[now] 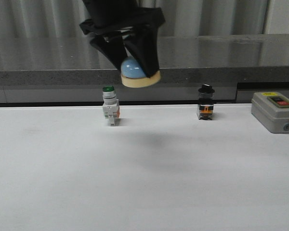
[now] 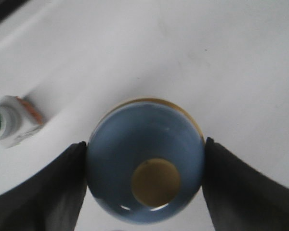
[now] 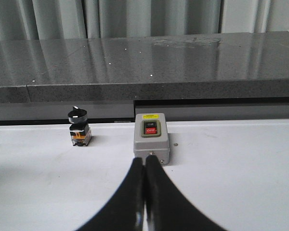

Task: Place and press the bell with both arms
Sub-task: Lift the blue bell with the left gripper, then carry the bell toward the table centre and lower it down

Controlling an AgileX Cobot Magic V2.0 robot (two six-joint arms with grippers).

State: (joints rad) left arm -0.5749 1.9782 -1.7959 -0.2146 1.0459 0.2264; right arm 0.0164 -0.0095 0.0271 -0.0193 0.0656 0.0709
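The bell (image 1: 135, 71) is a light-blue dome on a cream base, held high above the white table, a little tilted. My left gripper (image 1: 133, 65) is shut on it, one black finger on each side of the dome. In the left wrist view the bell (image 2: 144, 161) fills the space between the two fingers (image 2: 53, 187), its cream button on top. My right gripper (image 3: 144, 162) is shut and empty, high over the table, its tips just in front of the grey box. It does not show in the front view.
A green-capped white push-button switch (image 1: 110, 106) stands left of centre and shows in the left wrist view (image 2: 12, 122). A black knob switch (image 1: 205, 102) stands right of centre. The grey two-button box (image 1: 274, 111) sits at the right edge. A dark counter runs behind the table.
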